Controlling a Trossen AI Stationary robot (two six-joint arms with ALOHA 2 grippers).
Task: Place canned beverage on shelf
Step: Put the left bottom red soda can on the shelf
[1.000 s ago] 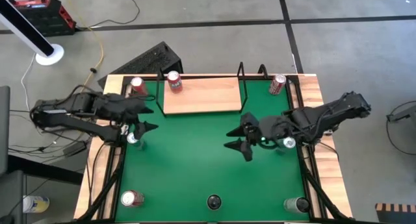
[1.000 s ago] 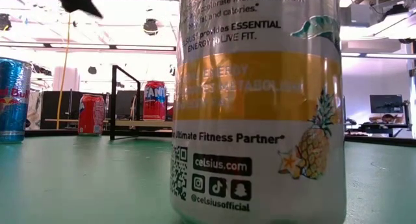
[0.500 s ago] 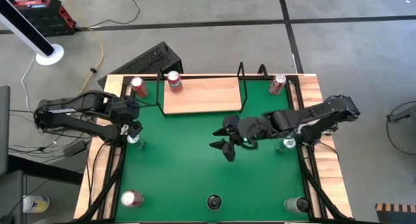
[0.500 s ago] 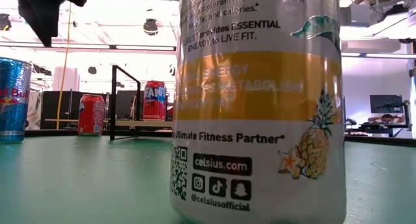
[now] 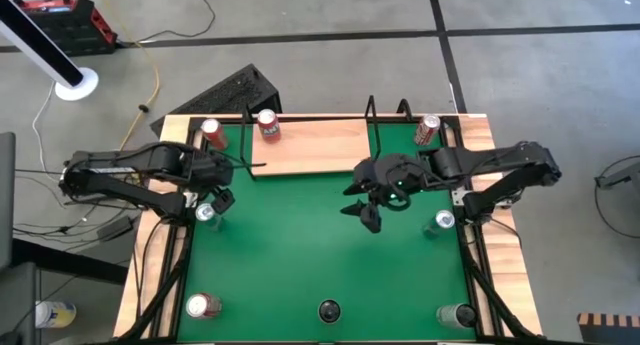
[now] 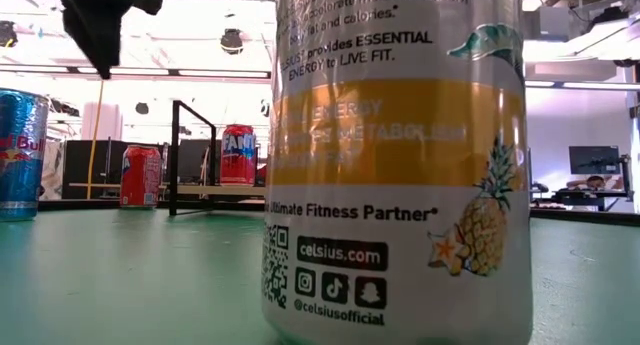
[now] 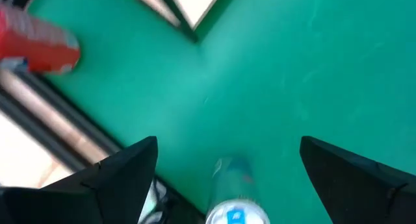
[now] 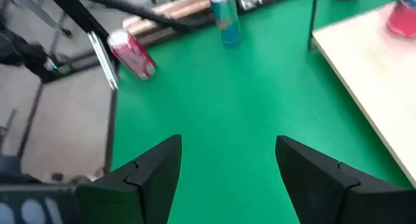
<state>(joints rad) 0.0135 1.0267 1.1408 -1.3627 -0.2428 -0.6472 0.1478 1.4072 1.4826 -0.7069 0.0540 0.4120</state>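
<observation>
The shelf [image 5: 310, 145] is a light-wood board with black rod ends at the table's far side. A red can [image 5: 268, 125] stands on its left end. My left gripper [image 7: 229, 141] is open and points steeply down, its fingers standing above and to either side of a blue-topped can [image 7: 231, 201], clear of it. That can [image 5: 205, 213] stands upright by the table's left edge. In the low view this gripper [image 6: 100, 25] hangs at the top left. My right gripper [image 5: 360, 213] is open with nothing between its fingers. It hovers over the green table just in front of the shelf's right part.
More cans stand around the table: red ones at far left [image 5: 210, 133] and far right [image 5: 427, 130], one by the right edge [image 5: 443, 222], and two near the front corners [image 5: 203, 306] [image 5: 457, 315]. A large white and yellow can [image 6: 395, 165] fills the low view.
My left gripper has tipped from a slant to steeply downward and sunk toward the blue-topped can, staying open. My right gripper has swung toward the table's left, then come back and gone toward the shelf, rolling as it went, still open. No can has moved.
</observation>
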